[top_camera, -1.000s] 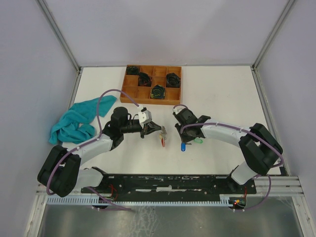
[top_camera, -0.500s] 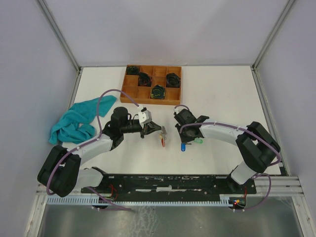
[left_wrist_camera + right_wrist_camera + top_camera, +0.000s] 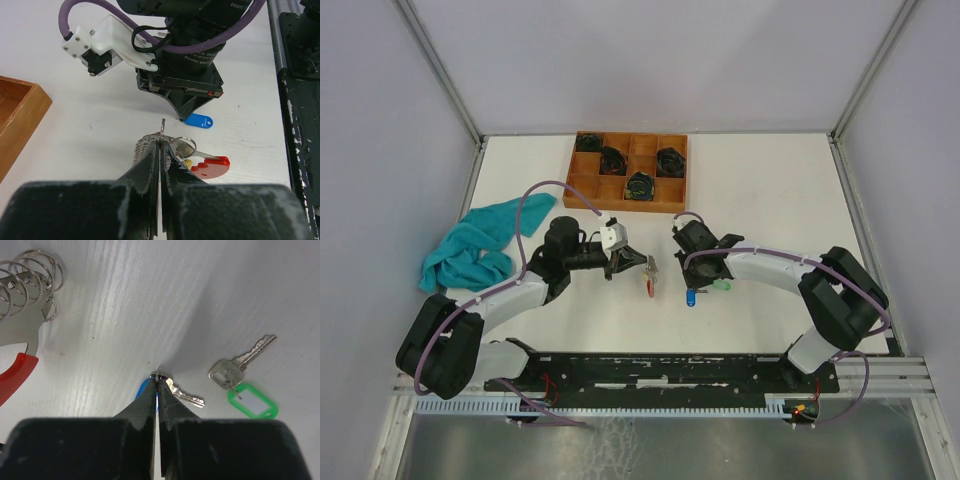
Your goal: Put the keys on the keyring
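Observation:
My left gripper [image 3: 644, 266] [image 3: 161, 141] is shut on the keyring [image 3: 181, 146], a silver coil of rings with a red plastic piece [image 3: 214, 168], held well above the table. A yellow tag peeks out beside the red piece. My right gripper [image 3: 691, 284] [image 3: 157, 376] points down at the table, shut on the small ring of the blue-tagged key [image 3: 184, 396]; its blue tag [image 3: 199, 120] [image 3: 691, 298] lies under the fingers. The green-tagged key [image 3: 241, 366] [image 3: 723, 286] lies loose to the right. The keyring [image 3: 24, 277] shows at the upper left of the right wrist view.
A wooden compartment tray [image 3: 582, 186] holding black coiled bundles [image 3: 639, 184] stands at the back. A teal cloth [image 3: 472, 246] lies crumpled at the left. The black rail [image 3: 660, 368] with the arm bases runs along the near edge.
The right gripper's jaws have closed onto the blue-tagged key's ring. Both arms have barely moved and the left gripper keeps its hold.

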Motion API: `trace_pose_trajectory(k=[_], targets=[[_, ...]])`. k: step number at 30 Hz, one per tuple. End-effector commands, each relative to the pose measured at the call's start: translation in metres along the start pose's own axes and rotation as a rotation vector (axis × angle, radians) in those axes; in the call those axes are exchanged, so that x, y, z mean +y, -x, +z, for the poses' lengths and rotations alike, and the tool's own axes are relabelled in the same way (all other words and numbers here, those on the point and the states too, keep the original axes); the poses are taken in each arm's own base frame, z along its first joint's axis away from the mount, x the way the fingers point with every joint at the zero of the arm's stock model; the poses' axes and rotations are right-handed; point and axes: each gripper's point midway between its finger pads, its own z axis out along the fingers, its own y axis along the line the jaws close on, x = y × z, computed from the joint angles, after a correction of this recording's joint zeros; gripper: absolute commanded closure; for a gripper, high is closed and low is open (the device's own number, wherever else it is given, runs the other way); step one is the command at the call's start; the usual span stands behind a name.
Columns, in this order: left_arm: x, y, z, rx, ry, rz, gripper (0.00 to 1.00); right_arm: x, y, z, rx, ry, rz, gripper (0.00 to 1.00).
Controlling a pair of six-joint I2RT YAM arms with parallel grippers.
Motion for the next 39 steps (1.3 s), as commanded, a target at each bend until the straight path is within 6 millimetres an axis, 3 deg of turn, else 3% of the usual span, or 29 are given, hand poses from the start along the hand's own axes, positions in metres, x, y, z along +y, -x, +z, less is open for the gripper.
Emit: trace_pose_trajectory(k=[1,10,17,25,29,39], targets=[[0.005,0.016,0.001,-0.034,0.014,0.039,0.97,0.006,0.009,-0.007,-0.041,0.027,0.012,0.97],[0.004,0.016,0.001,-0.034,0.011,0.041,0.97,0.009,0.031,-0.032,-0.142,0.069,-0.144,0.99],[-0.001,0.016,0.001,-0.040,-0.020,0.065,0.97,0.019,0.058,-0.077,-0.339,0.157,-0.306,0.99],[-0.011,0.012,0.000,-0.062,-0.069,0.117,0.97,0.034,0.067,-0.125,-0.473,0.266,-0.518,0.99],[-0.018,0.011,0.000,-0.067,-0.112,0.140,0.97,0.055,0.064,-0.131,-0.481,0.385,-0.635,0.99],[-0.029,0.006,0.000,-0.069,-0.192,0.170,0.97,0.085,0.061,-0.141,-0.616,0.492,-0.852,0.99]])
